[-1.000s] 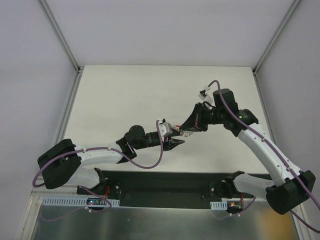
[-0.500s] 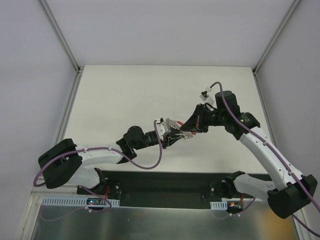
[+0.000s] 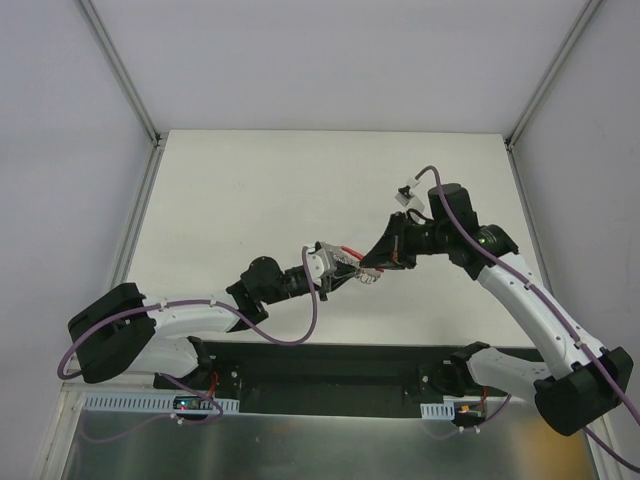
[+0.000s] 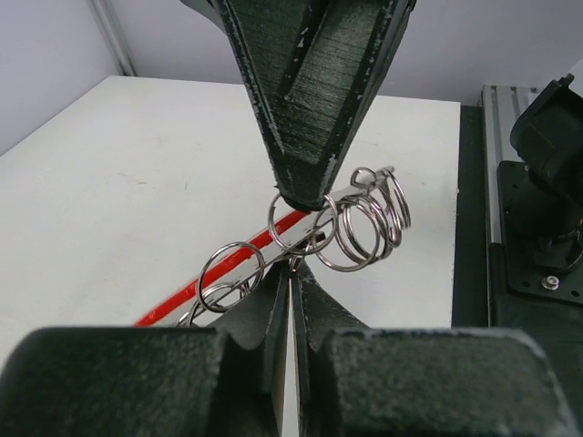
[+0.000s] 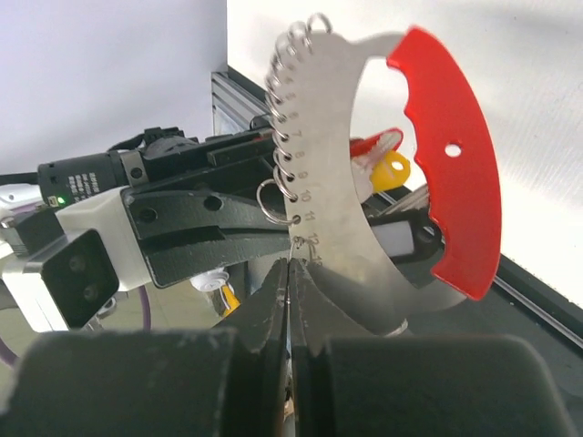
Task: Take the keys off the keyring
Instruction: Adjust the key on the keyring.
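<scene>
My left end effector [image 4: 291,273] and right end effector [image 5: 289,266] both pinch the keyring [image 5: 339,173] aloft; next I'd pull apart gently.

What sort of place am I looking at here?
Probably a robotics lab test cell: two robot arms, left arm and right arm, bolted at the edge of a white table, boxed in by plain panels on metal frame posts.

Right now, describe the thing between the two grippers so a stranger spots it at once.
Above the white table, the left gripper and right gripper meet. Between them sits a silvery crescent plate, unmistakable for its red plastic arc and edge row of small wire rings.
</scene>
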Robot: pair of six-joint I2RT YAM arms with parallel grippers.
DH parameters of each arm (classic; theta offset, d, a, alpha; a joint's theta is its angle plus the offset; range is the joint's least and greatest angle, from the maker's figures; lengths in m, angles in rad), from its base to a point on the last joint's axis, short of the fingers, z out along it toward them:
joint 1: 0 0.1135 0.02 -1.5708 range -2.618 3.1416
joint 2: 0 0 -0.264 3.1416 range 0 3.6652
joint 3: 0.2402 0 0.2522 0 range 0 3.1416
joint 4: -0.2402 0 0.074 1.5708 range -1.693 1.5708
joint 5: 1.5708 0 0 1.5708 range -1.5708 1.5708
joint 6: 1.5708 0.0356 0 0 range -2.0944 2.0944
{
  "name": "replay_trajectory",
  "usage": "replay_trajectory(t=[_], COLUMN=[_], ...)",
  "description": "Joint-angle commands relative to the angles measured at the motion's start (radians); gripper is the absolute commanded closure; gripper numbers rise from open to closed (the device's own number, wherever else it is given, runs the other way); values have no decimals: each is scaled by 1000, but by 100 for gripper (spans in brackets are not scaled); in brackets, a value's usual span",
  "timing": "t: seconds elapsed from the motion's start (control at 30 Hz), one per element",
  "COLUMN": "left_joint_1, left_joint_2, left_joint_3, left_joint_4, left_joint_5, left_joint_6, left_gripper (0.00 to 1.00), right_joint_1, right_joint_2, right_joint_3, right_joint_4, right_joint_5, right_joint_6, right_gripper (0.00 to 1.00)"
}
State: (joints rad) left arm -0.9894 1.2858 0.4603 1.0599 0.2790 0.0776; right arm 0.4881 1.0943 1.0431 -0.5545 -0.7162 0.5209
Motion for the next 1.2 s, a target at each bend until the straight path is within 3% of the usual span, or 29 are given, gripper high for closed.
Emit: replay_trajectory(t=[0.0, 0.3, 0.73, 0.8, 0.9, 1.03, 1.17], left_joint_1=[-2, -2, -2, -2, -2, -2, -2], left_joint_2=[-37, -34, -97, -137, -258, -464, -528], left_joint_3=[-6, -26, -54, -75, -98, -43, 59], left_joint_4=[22, 63, 28, -59, -214, -539, -684], left_joint_5=[-57, -5, 114, 147, 186, 221, 175], left_joint_6=[48, 73, 85, 88, 97, 163, 174], left_gripper=[100, 100, 99, 82, 70, 66, 62], right_joint_1=[1, 1, 0, 1, 0, 0, 6], right_joint_2=[12, 22, 30, 36, 67, 107, 134], right_joint_3=[40, 21, -3, 8, 27, 95, 159], right_joint_4=[-97, -147, -45, -65, -114, -206, -278], right_joint_5=[-84, -75, -115, -129, -172, -236, -273], right_joint_6=[-87, -139, -88, -122, -215, -344, -442], right_gripper=[99, 99, 99, 99, 99, 99, 99])
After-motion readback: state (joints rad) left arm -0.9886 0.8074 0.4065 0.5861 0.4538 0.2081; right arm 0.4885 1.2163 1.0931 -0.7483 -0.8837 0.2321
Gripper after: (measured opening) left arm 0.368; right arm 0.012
